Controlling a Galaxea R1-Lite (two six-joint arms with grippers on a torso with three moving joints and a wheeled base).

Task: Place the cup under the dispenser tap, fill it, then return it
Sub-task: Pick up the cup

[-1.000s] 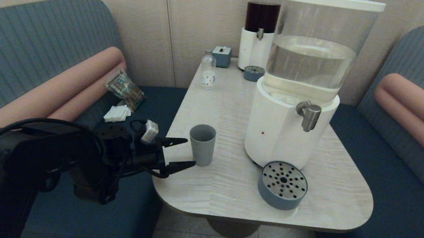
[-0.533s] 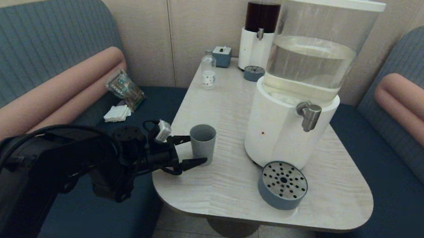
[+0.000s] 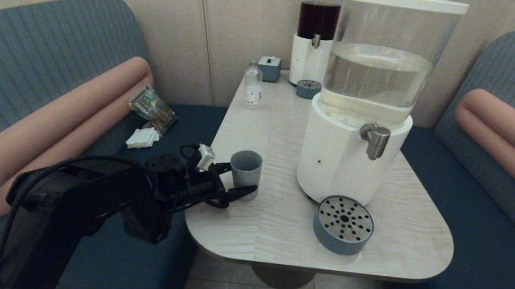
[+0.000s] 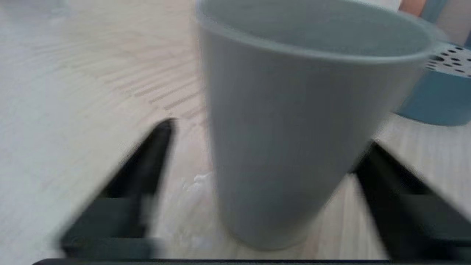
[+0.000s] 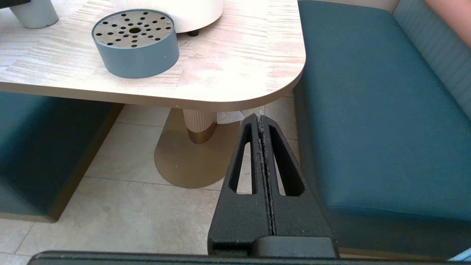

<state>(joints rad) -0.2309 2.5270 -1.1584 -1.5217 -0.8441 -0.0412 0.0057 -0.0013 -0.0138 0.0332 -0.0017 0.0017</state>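
From the head camera I see the cup point(image 3: 245, 174) standing upright on the near-left part of the pale wood-grain table point(image 3: 273, 237), well left of the drip tray point(image 3: 343, 224) and left of the large white-based dispenser point(image 3: 354, 138). My left gripper point(image 3: 239, 180) reaches in from the left with its jaws spread wide, one finger on the near side of the cup and one on the far side; I cannot tell whether either touches it. The dispenser tap point(image 3: 376, 140) sticks out toward the near right, above the drip tray, with nothing under it. Farther back stand a small clear bottle point(image 3: 252, 88) with a white label I cannot read, a small blue box point(image 3: 269, 68), the dark-liquid dispenser point(image 3: 315, 34) and a second small tray point(image 3: 308, 89). A patterned packet point(image 3: 152, 108) and a white folded napkin point(image 3: 142, 138) lie on the left bench. Blue booth seats with pink bolsters flank the table; the wall is beige panelling.

From the left wrist, the cup point(image 4: 294, 140) fills the space between the two dark fingers point(image 4: 143, 173), a gap showing on each side.

From the right wrist, my right gripper point(image 5: 262, 121) hangs pressed closed and empty below the table's near right corner, over the tiled floor point(image 5: 128, 184), beside the blue seat point(image 5: 368, 110).
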